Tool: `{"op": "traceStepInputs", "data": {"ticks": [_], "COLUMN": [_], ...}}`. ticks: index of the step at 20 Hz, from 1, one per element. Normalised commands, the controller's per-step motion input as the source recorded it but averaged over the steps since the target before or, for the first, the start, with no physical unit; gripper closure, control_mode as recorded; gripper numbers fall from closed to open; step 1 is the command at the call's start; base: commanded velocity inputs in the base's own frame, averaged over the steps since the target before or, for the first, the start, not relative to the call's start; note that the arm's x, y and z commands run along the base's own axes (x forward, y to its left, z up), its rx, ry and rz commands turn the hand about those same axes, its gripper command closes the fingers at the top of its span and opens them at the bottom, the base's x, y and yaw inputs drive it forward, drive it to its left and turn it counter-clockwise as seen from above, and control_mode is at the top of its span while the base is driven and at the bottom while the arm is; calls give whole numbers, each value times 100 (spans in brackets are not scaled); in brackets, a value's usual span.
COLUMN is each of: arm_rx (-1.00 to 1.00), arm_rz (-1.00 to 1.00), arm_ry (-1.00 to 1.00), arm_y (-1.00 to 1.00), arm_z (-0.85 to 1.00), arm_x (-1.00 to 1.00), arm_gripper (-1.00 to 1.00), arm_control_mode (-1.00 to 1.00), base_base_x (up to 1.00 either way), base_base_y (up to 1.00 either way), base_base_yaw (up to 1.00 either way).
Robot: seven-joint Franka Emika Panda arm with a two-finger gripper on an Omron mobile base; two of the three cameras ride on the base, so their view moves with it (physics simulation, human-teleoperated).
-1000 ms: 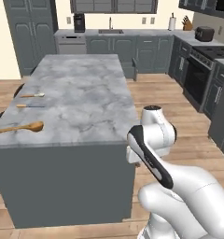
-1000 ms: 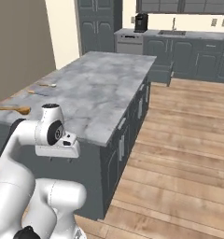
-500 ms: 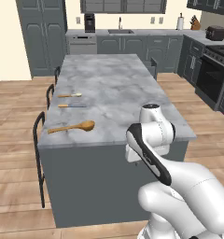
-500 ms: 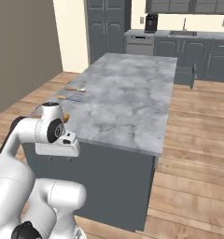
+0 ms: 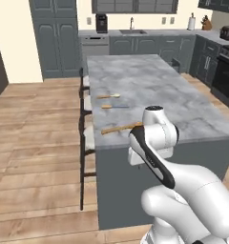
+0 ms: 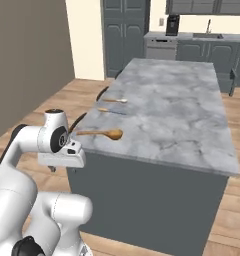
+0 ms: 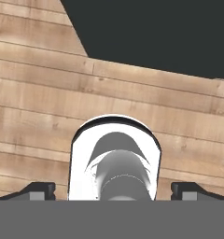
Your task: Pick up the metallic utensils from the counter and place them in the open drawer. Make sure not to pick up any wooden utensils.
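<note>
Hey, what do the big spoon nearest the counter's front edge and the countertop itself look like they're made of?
The big spoon looks wooden: uniform orange-brown, matte, no glint. The countertop looks like polished marble: grey-white with darker veining. Since the scene is rendered, it could equally be stone-look laminate.

Counter: polished grey-white veined marble. Large spoon: smooth orange-brown wood. Floor: matt wooden planks. Robot arm: glossy white plastic.

- The white arm is folded close over its base, elbow high.
- The gripper points down toward the floor, its two dark fingertips spread wide, nothing between them.
</note>
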Motion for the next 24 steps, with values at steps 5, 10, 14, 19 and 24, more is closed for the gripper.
{"op": "traceStepInputs", "data": {"ticks": [5, 10, 14, 19, 24], "arm_rx": [0, 0, 0, 0, 0], "arm_rz": [0, 0, 0, 0, 0], "arm_ry": [0, 0, 0, 0, 0], "arm_y": [0, 0, 0, 0, 0], "arm_z": [0, 0, 0, 0, 0], "arm_x": [0, 0, 0, 0, 0], "arm_gripper": [-100, -100, -100, -100, -100], "arm_control_mode": [100, 100, 100, 100, 100], "base_base_x": [7, 31, 79, 92, 60], "base_base_y": [100, 100, 100, 91, 69], "base_base_yaw": [-18, -21, -43, -58, -70]}}
